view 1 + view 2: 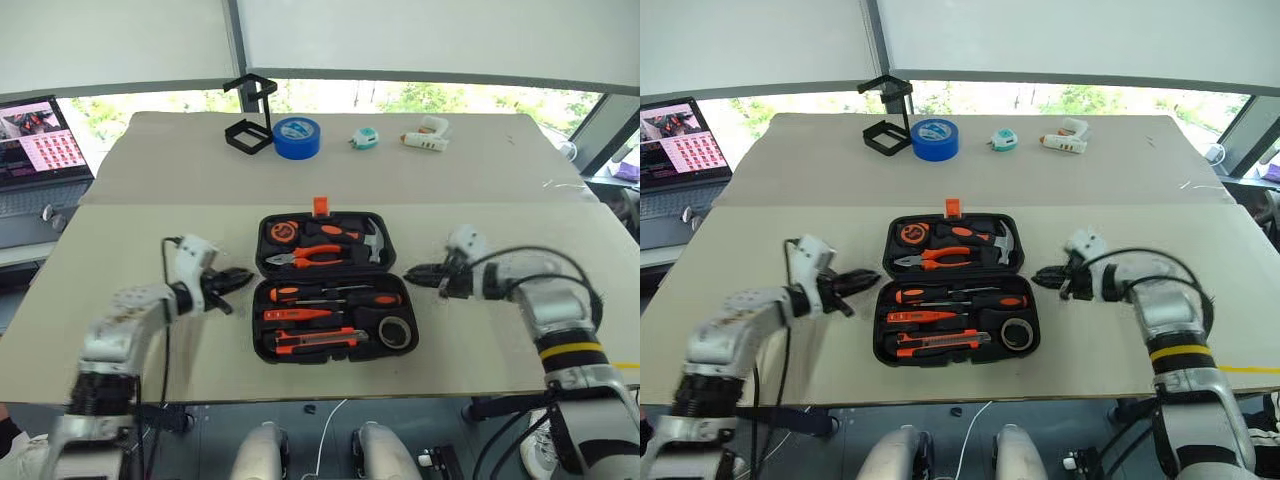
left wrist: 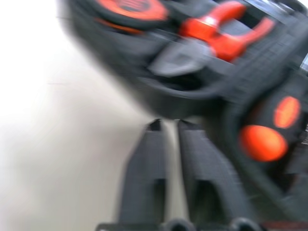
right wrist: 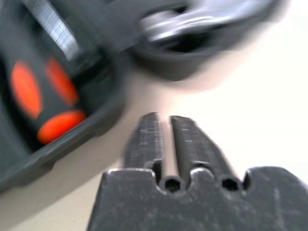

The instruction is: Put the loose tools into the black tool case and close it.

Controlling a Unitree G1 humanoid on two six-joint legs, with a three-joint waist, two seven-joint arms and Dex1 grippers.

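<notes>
Head views: black tool case (image 1: 335, 286) lies open at the middle of the table (image 1: 120, 250), orange latch on the far edge. The far half holds pliers (image 1: 312, 256) and a hammer (image 1: 372, 240); the near half holds screwdrivers (image 1: 335, 295), a utility knife (image 1: 315, 342) and a dark tape roll (image 1: 397, 331). Left pincer (image 1: 243, 278) sits just left of the case, right pincer (image 1: 412, 272) just right of it, both empty. At the far edge stand a wire-frame stand (image 1: 250, 118), a blue tape roll (image 1: 296, 137) and a white glue gun (image 1: 427, 135).

Left wrist view: the fingers (image 2: 144, 163) stand narrowly parted, gripping nothing, beside the case rim.

Right wrist view: the fingers (image 3: 147, 137) show a thin gap, empty, near the case corner.
</notes>
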